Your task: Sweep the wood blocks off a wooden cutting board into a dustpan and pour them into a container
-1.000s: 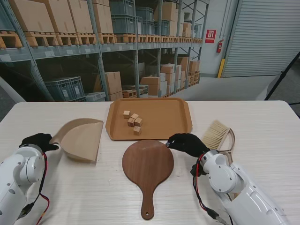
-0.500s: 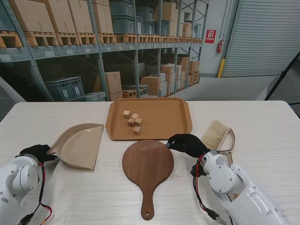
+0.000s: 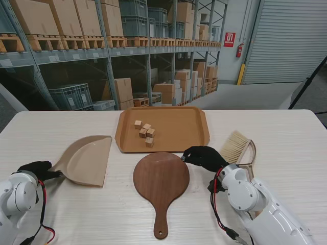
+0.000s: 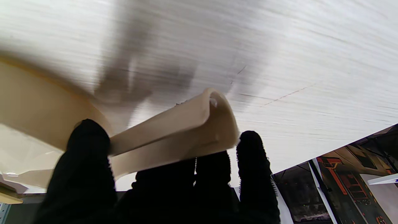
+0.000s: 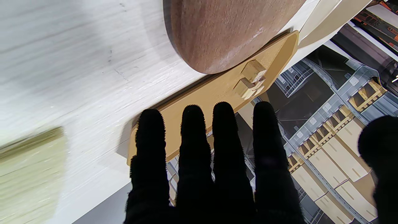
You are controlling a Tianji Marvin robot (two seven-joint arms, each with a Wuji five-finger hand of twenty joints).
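Fingers [image 4: 87, 161] of the left hand [image 3: 34, 170] are around the dustpan [image 3: 84, 160] handle; the wrist view shows the beige handle still between thumb and remaining digits, but this hand is opening to release the dustpan. Its pan lies flat on the table [image 3: 286, 132] at the left, mouth facing right toward the board [image 3: 161, 179]. The right hand [image 3: 203, 156] holds nothing: four fingers [image 5: 192, 149] extend straight and side by side, thumb set apart, the hand hovering just right of the board's round edge. The brush [image 3: 237, 148] lies just beside this hand on its right, bristles pointing away from me; contact between them cannot be determined. The board sits at table centre, handle pointing toward me, its surface bare. The tray [image 3: 162, 128] lies just beyond the board, farther from me. All blocks [image 3: 145, 131] rest in the tray's left half in a loose cluster. Warehouse shelving [image 3: 102, 46] stands beyond the table.
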